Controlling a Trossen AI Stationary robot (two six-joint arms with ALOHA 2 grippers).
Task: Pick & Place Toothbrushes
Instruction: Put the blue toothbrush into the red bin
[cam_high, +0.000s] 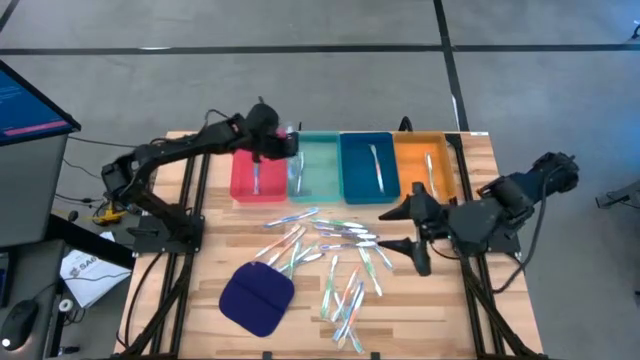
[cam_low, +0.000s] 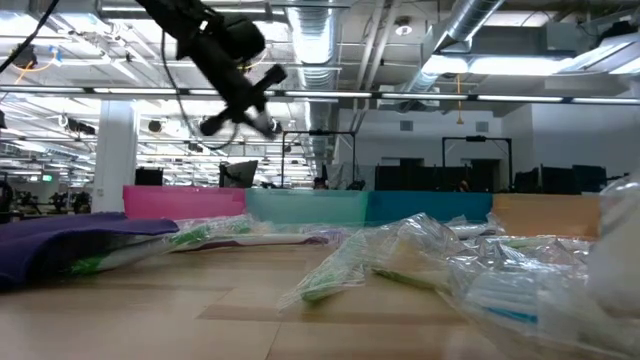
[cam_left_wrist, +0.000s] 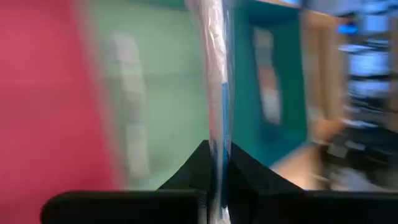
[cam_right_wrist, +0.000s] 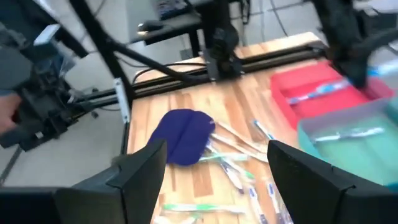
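My left gripper (cam_high: 288, 145) hangs over the border between the red tray (cam_high: 243, 188) and the teal tray (cam_high: 322, 182) at the table's far side. It is shut on a toothbrush (cam_left_wrist: 214, 81) in a clear wrapper. Several more wrapped toothbrushes (cam_high: 330, 245) lie scattered flat on the wooden table. My right gripper (cam_high: 392, 228) hovers open above the right side of this pile, with nothing between its fingers (cam_right_wrist: 140, 171). One toothbrush lies in each of the red, teal, blue (cam_high: 362, 185) and orange (cam_high: 415, 180) trays. My left gripper pinches the wrapped toothbrush near its middle between its two fingers. The rest of the toothbrush sticks out on both sides, across the fingers. It is lifted clear, above the teal tray.
A dark blue cloth pad (cam_high: 257, 297) lies near the table's front left. The four trays stand side by side along the far edge. Bare wood shows on the table's near right. A monitor (cam_high: 30, 105) stands off the table's left side.
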